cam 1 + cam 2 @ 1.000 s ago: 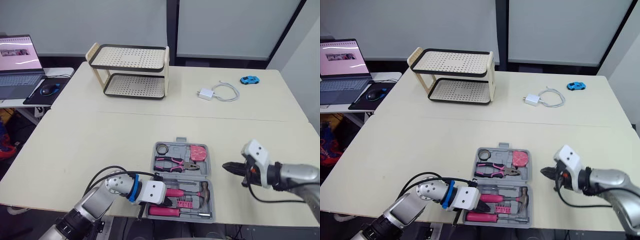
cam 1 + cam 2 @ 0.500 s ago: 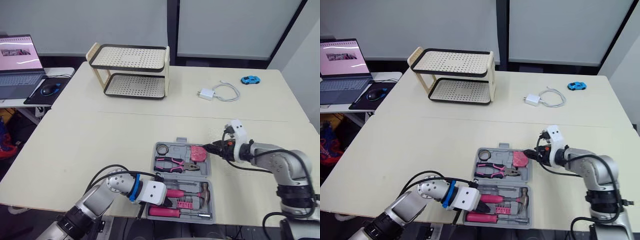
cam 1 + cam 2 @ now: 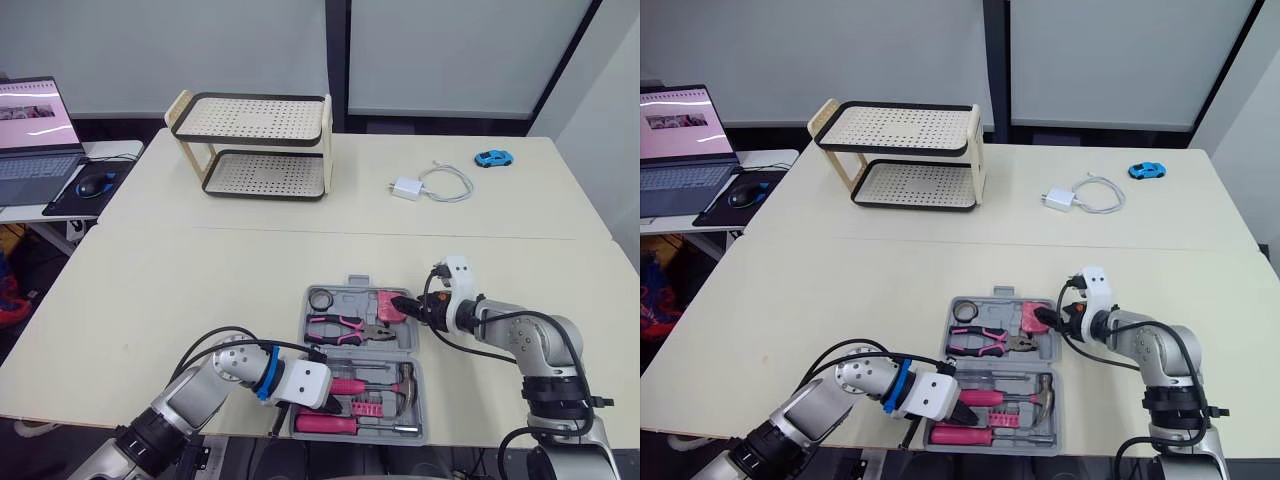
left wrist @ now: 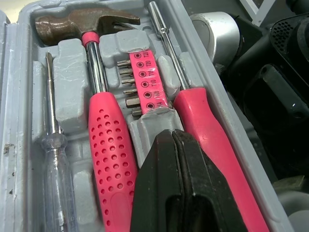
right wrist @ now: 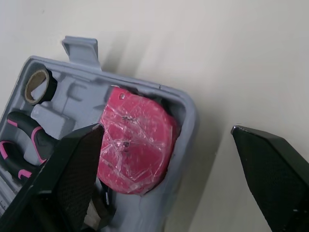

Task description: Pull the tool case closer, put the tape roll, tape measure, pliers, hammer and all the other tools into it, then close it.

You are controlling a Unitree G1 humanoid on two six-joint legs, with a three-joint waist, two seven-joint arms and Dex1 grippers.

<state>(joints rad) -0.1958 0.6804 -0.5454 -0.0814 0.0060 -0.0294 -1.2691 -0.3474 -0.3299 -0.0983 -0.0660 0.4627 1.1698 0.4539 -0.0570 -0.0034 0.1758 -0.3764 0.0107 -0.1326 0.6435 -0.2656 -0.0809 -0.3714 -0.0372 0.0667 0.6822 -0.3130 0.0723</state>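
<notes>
Tool case seems packed, lid open; right gripper spread at 3 o'clock of tape measure; left gripper fingers together, empty; likely next: fold shut.

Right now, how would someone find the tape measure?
On the cream table, find the open grey tool case. The tape measure sits in its far right corner. It's a chunky, rounded pink block; the pliers and hammer have long handles.

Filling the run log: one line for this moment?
case open | left gripper shut above bits | right gripper open over tape measure
</notes>
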